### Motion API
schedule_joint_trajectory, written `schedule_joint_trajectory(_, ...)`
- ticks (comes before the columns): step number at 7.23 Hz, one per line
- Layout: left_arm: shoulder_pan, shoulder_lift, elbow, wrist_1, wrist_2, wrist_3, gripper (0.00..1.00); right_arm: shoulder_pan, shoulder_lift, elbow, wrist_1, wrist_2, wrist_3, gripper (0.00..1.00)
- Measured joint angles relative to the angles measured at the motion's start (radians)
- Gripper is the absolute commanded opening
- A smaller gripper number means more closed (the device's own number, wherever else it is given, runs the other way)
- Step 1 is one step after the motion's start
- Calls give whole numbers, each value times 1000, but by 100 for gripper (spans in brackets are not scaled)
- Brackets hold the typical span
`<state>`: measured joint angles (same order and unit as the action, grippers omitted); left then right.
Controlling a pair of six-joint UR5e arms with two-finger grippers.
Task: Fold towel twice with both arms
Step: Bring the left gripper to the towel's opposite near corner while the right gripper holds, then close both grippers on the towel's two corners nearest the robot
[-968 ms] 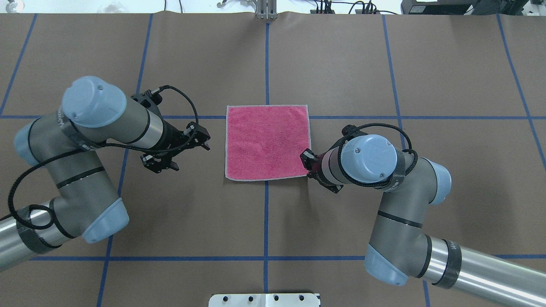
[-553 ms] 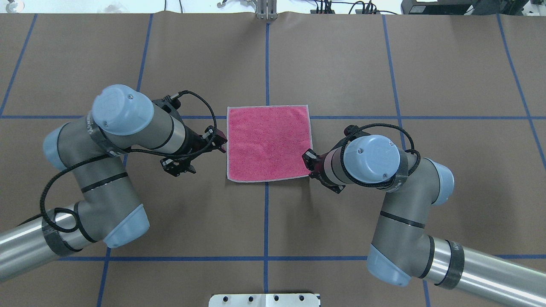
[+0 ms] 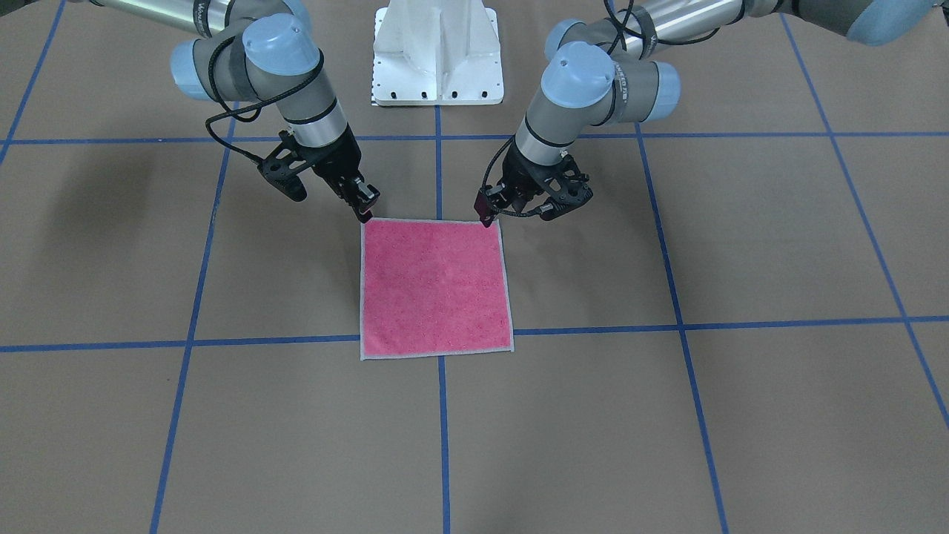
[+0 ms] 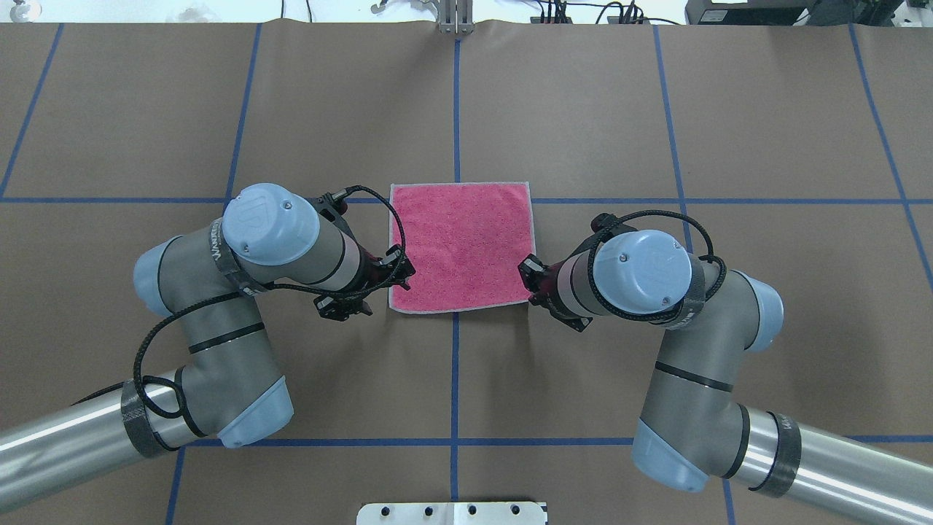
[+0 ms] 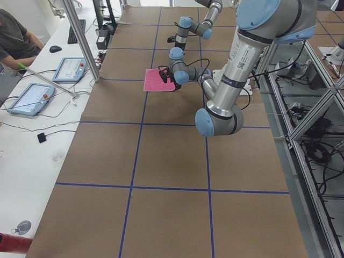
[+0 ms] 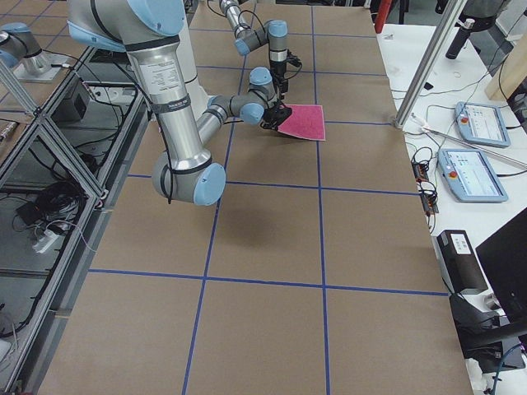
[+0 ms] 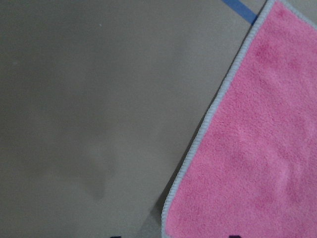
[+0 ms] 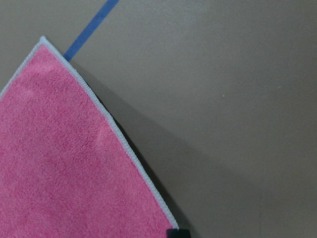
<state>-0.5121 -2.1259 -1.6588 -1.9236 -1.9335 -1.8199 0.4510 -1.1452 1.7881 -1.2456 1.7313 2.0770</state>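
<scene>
The towel (image 4: 461,248) lies flat and unfolded on the brown table, pink face up, with a pale stitched edge. It also shows in the front view (image 3: 436,289) and in both wrist views (image 7: 257,148) (image 8: 64,163). My left gripper (image 4: 399,281) (image 3: 487,217) is at the towel's near-left corner, open, with two dark tips straddling that corner in its wrist view. My right gripper (image 4: 526,281) (image 3: 366,213) sits at the near-right corner, shut on it. One black fingertip (image 8: 172,232) meets the slightly raised edge there.
The white pedestal base (image 3: 437,52) stands behind the towel on the robot's side. Blue tape lines (image 4: 455,109) grid the table. Beyond the table's far edge, a seated person (image 5: 16,37) and tablets (image 5: 29,98) are at a side desk.
My left arm has swung right, from well clear of the towel to its near-left corner. The right arm and the towel have shifted slightly to the right.
</scene>
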Motion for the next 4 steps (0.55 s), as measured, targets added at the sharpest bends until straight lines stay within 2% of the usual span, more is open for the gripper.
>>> schedule_joint_trajectory(4,5,-5,20,-1,1,3,61,0,-1,-1,0,-1,0,0)
